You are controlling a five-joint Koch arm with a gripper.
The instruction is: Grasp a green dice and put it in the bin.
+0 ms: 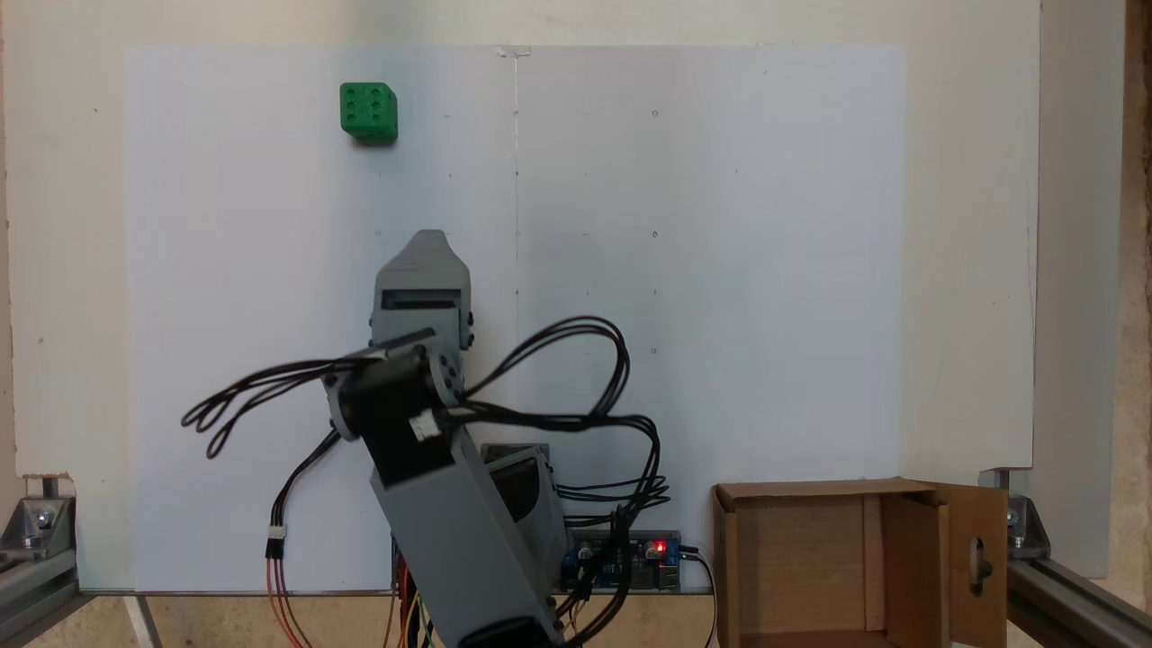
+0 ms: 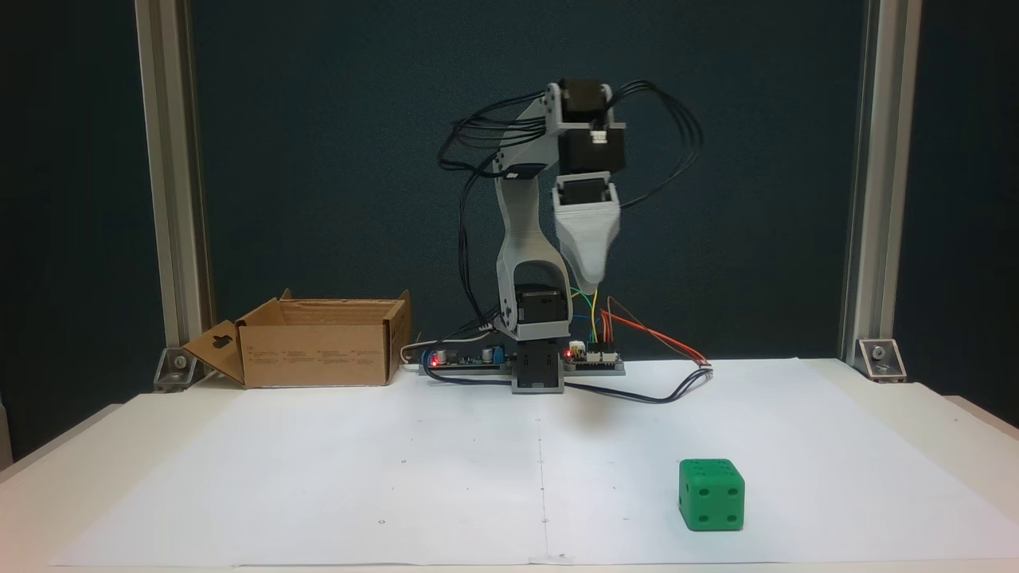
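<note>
The green dice [image 1: 369, 112] lies on the white paper, at the upper left in a fixed view from above and at the front right as the green dice [image 2: 711, 494] in the front-facing fixed view. My gripper [image 1: 428, 238] hangs in the air well short of the dice, nearer the arm's base. It points down as the gripper [image 2: 589, 282], high above the paper. A single tapered grey tip shows, so I cannot tell how the jaws stand. Nothing shows in it. The bin [image 1: 814, 567], a brown cardboard box, stands open beside the arm's base, seen as the bin [image 2: 318, 344] at the left.
A flap with a cut-out hole [image 1: 976, 558] hangs off the bin's side. Circuit boards [image 2: 593, 358] and loose black cables [image 2: 645, 391] lie around the arm's base. Aluminium posts [image 2: 167, 183] stand at the table's back corners. White paper [image 1: 720, 270] covers the table.
</note>
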